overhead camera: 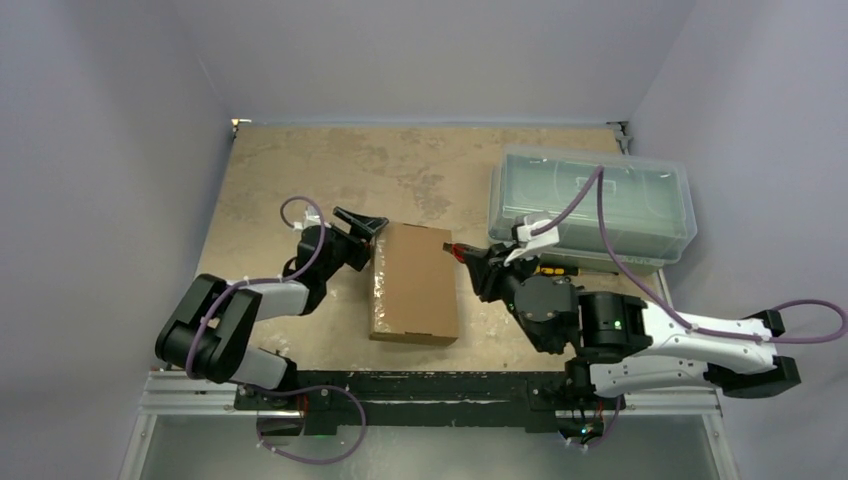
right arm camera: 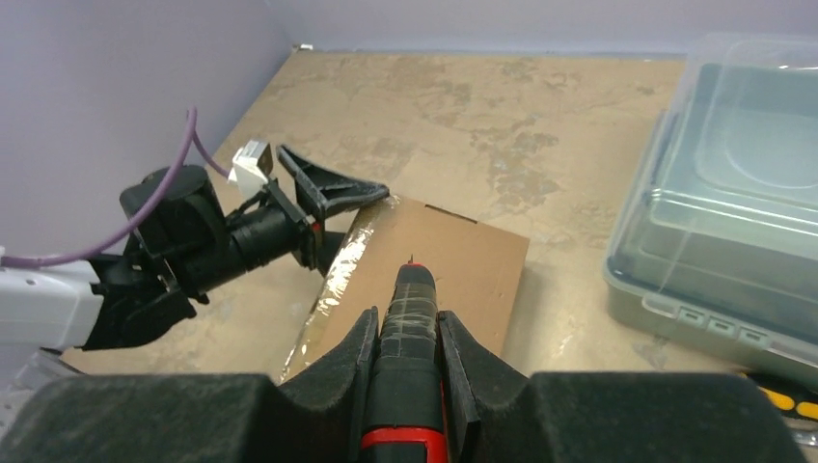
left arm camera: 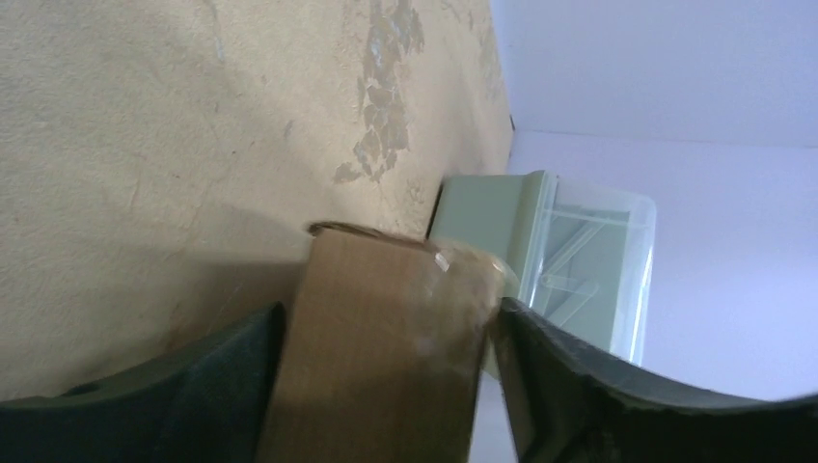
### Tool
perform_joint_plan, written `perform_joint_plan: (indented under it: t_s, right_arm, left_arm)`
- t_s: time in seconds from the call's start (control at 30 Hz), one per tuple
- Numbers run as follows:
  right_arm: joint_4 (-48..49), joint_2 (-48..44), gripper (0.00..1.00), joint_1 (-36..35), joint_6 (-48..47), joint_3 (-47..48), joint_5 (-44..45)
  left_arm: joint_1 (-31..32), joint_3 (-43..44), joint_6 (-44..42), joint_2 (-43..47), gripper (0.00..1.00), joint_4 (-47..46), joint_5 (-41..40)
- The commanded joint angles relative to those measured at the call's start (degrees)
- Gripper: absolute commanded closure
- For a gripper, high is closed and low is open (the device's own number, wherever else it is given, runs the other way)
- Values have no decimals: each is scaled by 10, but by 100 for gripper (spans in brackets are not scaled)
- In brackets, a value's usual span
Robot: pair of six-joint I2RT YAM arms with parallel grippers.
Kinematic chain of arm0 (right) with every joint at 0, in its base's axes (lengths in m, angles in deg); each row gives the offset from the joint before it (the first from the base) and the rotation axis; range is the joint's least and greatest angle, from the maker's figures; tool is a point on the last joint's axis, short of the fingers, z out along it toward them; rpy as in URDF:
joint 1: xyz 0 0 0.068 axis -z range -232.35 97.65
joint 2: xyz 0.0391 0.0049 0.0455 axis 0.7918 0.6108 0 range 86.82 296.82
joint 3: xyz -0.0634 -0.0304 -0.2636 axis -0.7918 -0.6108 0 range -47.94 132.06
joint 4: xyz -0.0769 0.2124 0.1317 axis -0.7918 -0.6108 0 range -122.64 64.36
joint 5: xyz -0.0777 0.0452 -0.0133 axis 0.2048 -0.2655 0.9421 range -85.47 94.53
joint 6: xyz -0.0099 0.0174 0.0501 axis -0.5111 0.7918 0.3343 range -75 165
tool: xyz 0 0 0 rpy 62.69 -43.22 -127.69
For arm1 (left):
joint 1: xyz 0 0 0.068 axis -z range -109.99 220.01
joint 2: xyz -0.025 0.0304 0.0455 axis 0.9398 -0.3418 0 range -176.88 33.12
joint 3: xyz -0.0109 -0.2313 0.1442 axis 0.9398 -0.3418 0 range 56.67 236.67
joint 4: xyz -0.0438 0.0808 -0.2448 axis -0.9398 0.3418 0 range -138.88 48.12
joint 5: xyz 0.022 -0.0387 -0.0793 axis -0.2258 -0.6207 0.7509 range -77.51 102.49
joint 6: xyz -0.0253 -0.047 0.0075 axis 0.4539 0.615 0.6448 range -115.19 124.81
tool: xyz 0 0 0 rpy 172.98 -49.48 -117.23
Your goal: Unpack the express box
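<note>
I'm seeing the flat brown cardboard express box (overhead camera: 415, 285) lying closed on the mottled tan desk (overhead camera: 400, 170), between both arms. My left gripper (overhead camera: 370, 236) is standing wide, straddling the box's taped far-left corner. My right gripper (right arm camera: 407, 320) is clamping a black, red-banded tool (right arm camera: 410, 285), its tip pointing at the box.

My right gripper (right arm camera: 408, 326) is black; its tool (right arm camera: 410, 299) is black with a red band. The express box (overhead camera: 413, 285) is plain brown cardboard with glossy clear tape (right arm camera: 333, 289) on its left edge. The table (overhead camera: 400, 170) is mottled tan with darker blotches. The bin (overhead camera: 600, 200) at upper right is clear with a grey-green tint. My cables (right arm camera: 191, 135) are purple.
</note>
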Motion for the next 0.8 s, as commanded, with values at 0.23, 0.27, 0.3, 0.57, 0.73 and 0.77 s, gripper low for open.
perform_joint_plan:
  t_s: [0.23, 0.27, 0.3, 0.57, 0.73, 0.77]
  right_arm:
    - [44, 57, 100, 0, 30, -13, -45]
    - [39, 59, 100, 1, 39, -19, -49]
    - [32, 63, 100, 2, 49, -24, -52]
    - [-71, 126, 100, 103, 84, -55, -118]
    - [-87, 168, 100, 162, 52, -63, -139]
    - [-68, 173, 100, 175, 38, -74, -154]
  left_arm:
    - [-7, 189, -278, 130, 1, 586, -191]
    - [-11, 201, -288, 144, 1, 626, -217]
    - [-18, 206, -293, 161, 1, 654, -228]
    - [-29, 126, -267, 251, 20, 664, -101]
    - [-28, 76, -259, 252, 45, 664, -88]
    - [-27, 65, -255, 252, 48, 658, -79]
